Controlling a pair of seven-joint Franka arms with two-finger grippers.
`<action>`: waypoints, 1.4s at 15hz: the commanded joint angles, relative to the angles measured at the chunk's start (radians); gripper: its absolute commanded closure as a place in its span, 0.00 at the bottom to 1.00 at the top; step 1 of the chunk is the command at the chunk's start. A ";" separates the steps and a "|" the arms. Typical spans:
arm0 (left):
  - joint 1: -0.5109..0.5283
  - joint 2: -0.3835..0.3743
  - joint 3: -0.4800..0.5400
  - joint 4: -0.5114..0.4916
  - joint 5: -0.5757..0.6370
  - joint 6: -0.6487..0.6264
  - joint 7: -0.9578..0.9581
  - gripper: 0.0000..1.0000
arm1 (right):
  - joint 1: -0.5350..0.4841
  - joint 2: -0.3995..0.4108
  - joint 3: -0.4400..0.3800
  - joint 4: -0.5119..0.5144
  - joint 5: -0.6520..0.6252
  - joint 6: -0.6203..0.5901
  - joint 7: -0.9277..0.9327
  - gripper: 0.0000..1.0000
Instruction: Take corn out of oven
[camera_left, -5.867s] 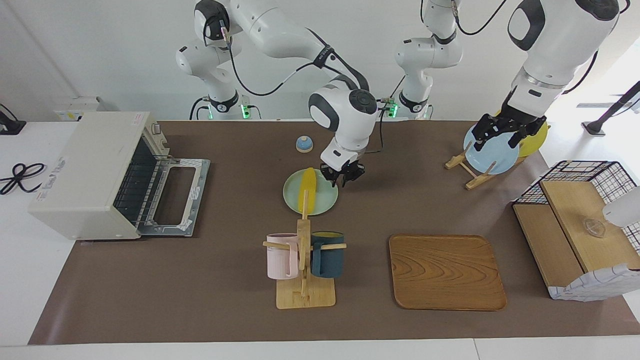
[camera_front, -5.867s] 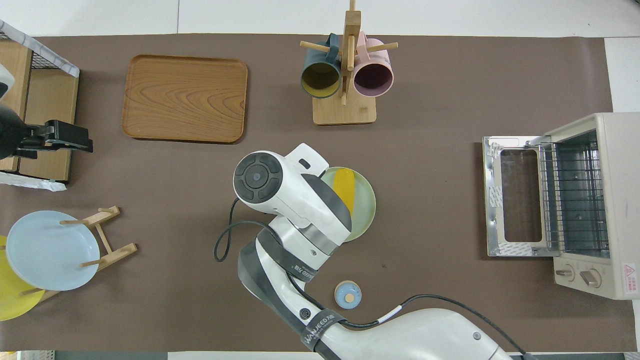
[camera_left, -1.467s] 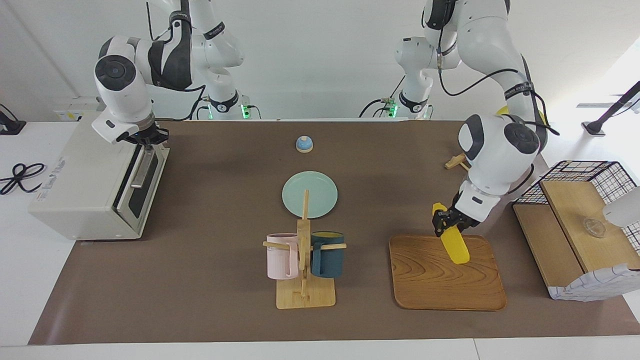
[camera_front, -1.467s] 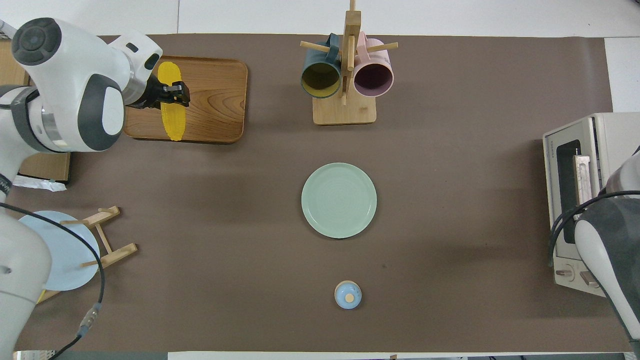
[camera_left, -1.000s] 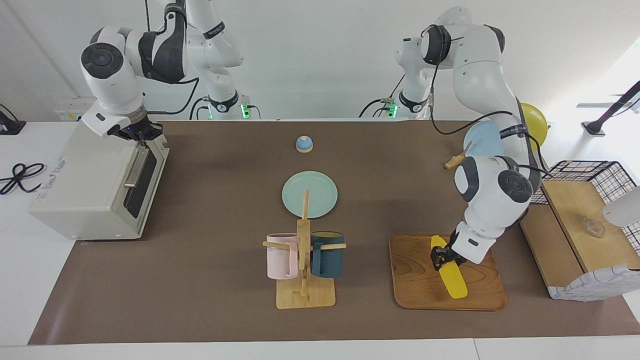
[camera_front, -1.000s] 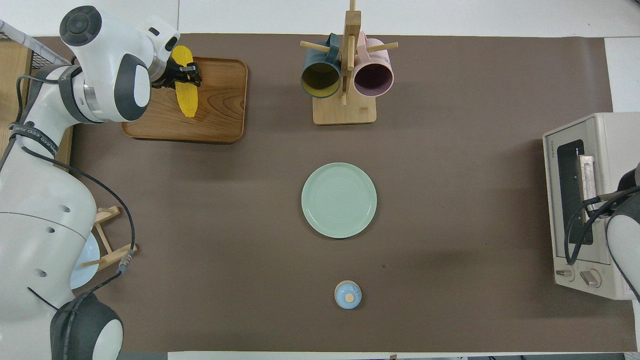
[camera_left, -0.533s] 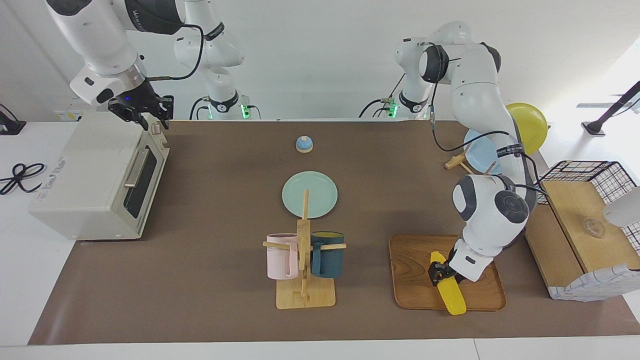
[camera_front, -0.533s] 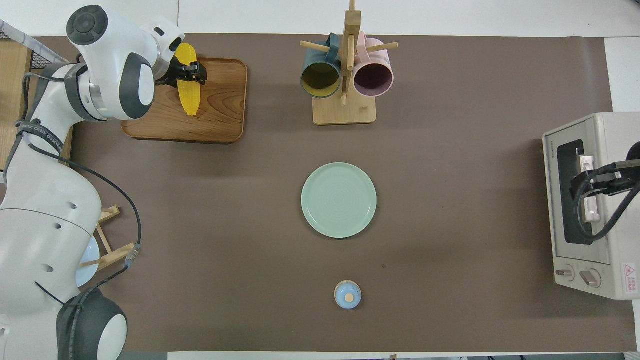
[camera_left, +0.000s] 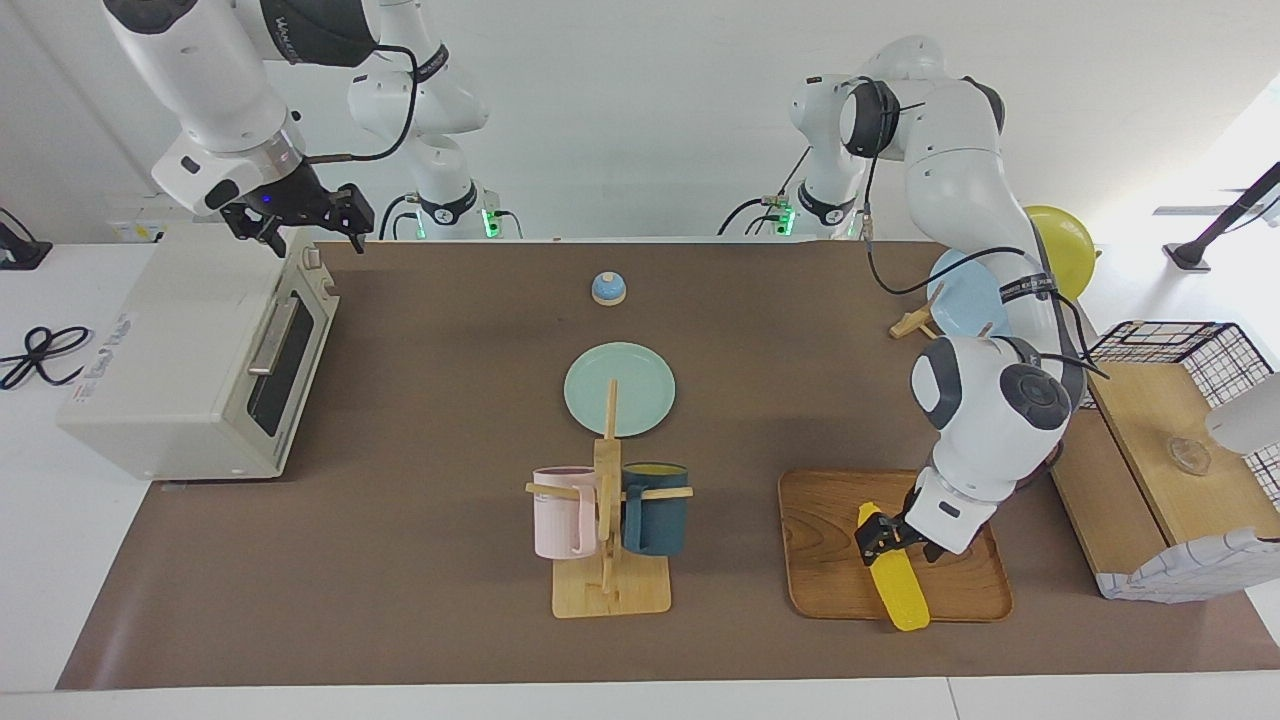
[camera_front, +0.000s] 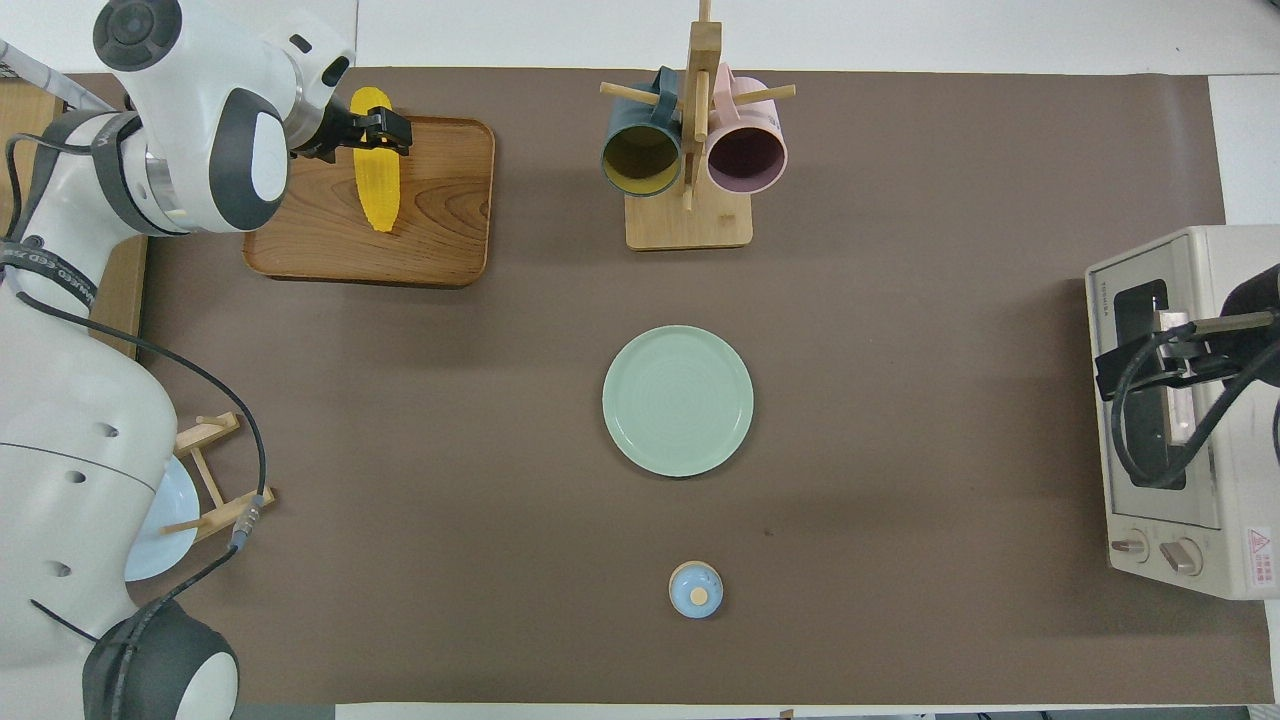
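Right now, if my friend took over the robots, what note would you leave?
Left gripper: open, at the corn, which lies on the wooden tray.
Right gripper: open, up over the oven.
Done: corn is out; oven door is shut.
Left: lift the left gripper clear and park both arms.

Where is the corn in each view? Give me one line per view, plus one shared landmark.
Facing view: the corn lies on the wooden tray, low in the picture.
Overhead view: the corn lies on that tray, near the top.
Shared landmark: the mug rack beside the tray.
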 joint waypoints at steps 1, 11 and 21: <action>0.007 -0.099 0.003 -0.057 -0.017 -0.071 0.003 0.00 | 0.016 -0.018 -0.019 -0.025 0.012 0.026 0.018 0.00; 0.010 -0.405 0.068 -0.080 0.068 -0.488 0.001 0.00 | -0.002 0.008 -0.022 0.010 0.015 0.021 0.011 0.00; 0.059 -0.776 0.054 -0.468 0.088 -0.562 0.012 0.00 | -0.036 0.006 -0.021 -0.005 0.020 0.033 0.009 0.00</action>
